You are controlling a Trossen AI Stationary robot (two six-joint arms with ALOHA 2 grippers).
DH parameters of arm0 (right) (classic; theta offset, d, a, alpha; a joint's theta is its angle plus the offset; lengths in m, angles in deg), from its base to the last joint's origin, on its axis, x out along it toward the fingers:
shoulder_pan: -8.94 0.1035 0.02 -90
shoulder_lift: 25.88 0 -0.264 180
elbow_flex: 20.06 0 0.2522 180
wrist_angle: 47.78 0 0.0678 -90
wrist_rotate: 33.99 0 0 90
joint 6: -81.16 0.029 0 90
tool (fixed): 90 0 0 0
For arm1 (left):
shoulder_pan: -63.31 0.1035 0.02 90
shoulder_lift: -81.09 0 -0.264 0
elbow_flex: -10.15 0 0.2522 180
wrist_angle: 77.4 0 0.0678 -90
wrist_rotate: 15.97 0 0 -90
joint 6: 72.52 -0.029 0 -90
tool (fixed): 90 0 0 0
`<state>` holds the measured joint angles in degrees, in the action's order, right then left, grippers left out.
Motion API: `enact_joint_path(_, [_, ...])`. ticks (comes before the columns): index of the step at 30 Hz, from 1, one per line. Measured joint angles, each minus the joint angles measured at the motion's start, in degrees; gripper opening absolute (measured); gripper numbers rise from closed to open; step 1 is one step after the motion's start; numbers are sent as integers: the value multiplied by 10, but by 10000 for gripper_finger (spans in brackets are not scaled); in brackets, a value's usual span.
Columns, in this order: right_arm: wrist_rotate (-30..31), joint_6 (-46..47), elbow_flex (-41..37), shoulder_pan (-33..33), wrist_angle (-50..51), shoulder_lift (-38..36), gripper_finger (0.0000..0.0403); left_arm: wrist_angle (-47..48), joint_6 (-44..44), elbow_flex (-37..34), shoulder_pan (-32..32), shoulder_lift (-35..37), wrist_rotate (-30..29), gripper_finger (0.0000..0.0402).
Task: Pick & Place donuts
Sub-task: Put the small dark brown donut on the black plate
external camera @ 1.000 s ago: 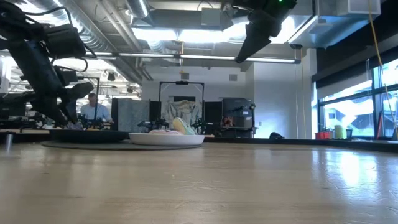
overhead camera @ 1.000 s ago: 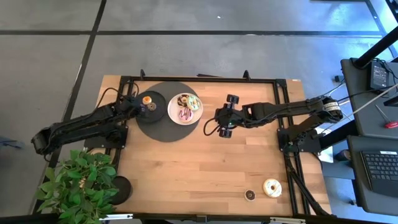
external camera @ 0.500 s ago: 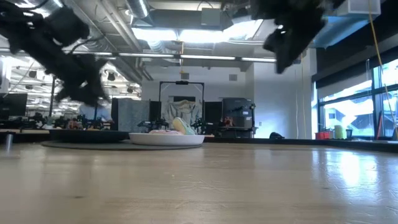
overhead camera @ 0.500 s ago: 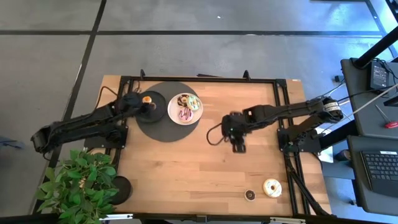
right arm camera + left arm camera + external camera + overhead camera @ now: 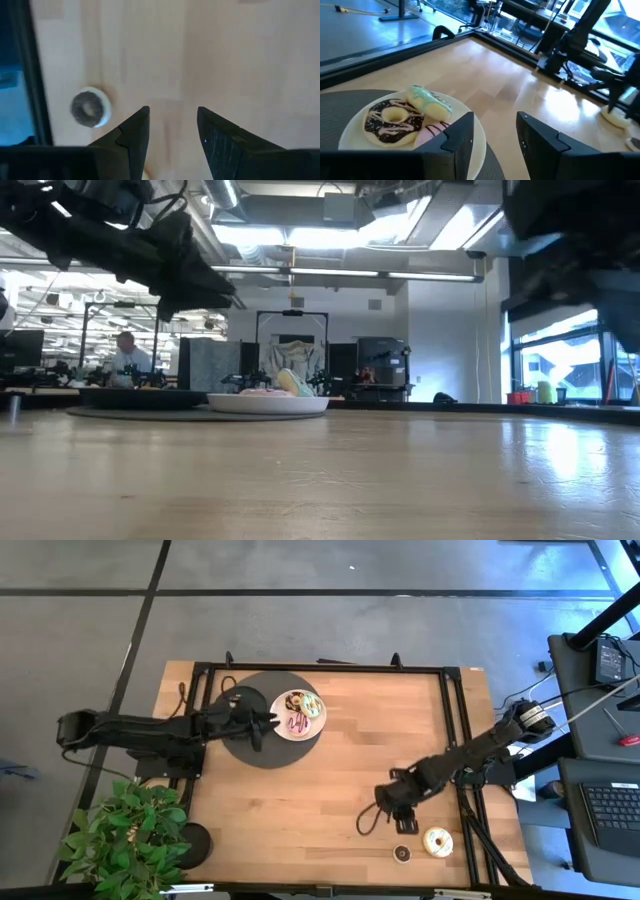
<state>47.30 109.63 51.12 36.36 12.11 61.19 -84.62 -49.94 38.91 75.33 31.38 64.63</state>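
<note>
A white plate [image 5: 281,722] holds a chocolate donut [image 5: 394,119], a green donut [image 5: 429,100] and a pink donut [image 5: 431,133]. It rests on a large black disc [image 5: 262,748] at the table's far left. My left gripper [image 5: 266,725] hovers open at the plate's left rim, with nothing between its fingers [image 5: 495,131]. A cream donut [image 5: 437,840] and a mini chocolate donut [image 5: 402,853] lie near the table's near right corner. My right gripper [image 5: 400,812] is open above the table, just far of the mini donut [image 5: 90,107]. No orange donut shows.
A potted plant [image 5: 130,835] and a small black disc [image 5: 195,840] sit at the near left corner. Black frame rails run along the table's right edge [image 5: 462,790]. Bare wood lies between the plate and the two loose donuts. A person shows far behind [image 5: 125,360].
My right gripper has swung from beside the plate toward the table's near right corner, ending close to the two loose donuts. My left gripper has moved right from the orange donut to the plate's rim. The orange donut seen earlier is now out of sight.
</note>
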Motion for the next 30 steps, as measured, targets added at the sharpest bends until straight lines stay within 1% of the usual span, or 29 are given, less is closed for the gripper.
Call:
enact_joint_path(2, [-9, 14, -19, 24, -34, 0, 166, -23, 0, 0, -11, -24, -13, 144])
enact_joint_path(5, [-17, 34, -48, 60, -106, 0, 166, -51, -4, 0, -19, -51, -14, 145])
enact_joint_path(8, [-35, 62, -67, 94, -160, 0, 166, -76, -3, 0, -19, -68, -14, 145])
enact_joint_path(10, [-33, 88, -75, 117, -186, 0, 166, -86, -4, 0, -19, -73, -15, 144])
enact_joint_path(12, [-19, 107, -82, 137, -200, 0, 166, -91, -3, 0, -19, -75, -15, 144])
enact_joint_path(16, [35, 131, -92, 168, -211, 5, 166, -93, -3, 0, -19, -75, -15, 146])
enact_joint_path(20, [56, 133, -92, 182, -232, 25, 166, -92, 3, 0, -19, -75, -15, 144])
enact_joint_path(26, [56, 137, -92, 188, -259, 68, 166, -91, 6, 0, -19, -75, -14, 146])
enact_joint_path(30, [43, 163, -92, 187, -257, 90, 165, -90, 6, 0, -19, -75, -12, 144])
